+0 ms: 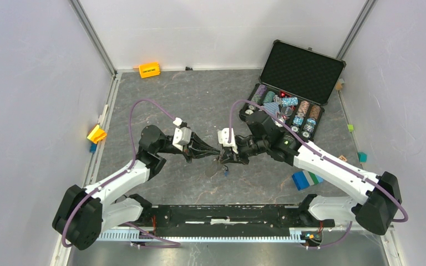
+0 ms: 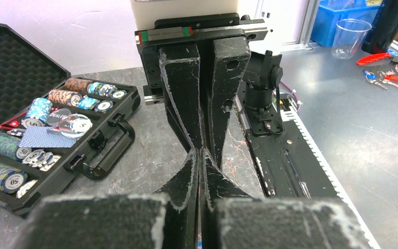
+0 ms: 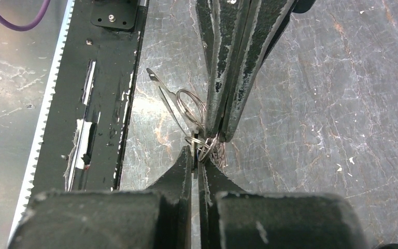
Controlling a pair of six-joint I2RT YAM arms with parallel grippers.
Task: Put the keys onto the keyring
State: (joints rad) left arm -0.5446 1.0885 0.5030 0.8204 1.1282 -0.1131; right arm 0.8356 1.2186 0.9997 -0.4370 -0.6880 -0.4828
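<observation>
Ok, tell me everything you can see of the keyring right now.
The keyring looks like a few thin silvery wire loops bunched together, with one larger oval loop and a narrow metal strip sticking out sideways. It hangs above the grey marbled table, pinched between the closed tips of the left end effector and right end effector. Keys on it cannot be made out.

Found the keyring point(image 3: 197, 139) only partly exposed in the right wrist view, its wire loops passing behind the left fingers point(image 3: 223, 78) and into the pinch of the right fingers point(image 3: 179, 176); could not establish how much is clamped. From above, noted a blue key point(image 1: 226, 169) under the meeting fingertips, too small and shadowed for any detail. In the left wrist view, found the contact point masked by own fingers, and the poker chip case point(image 2: 10, 67) cut off by the left edge.
</observation>
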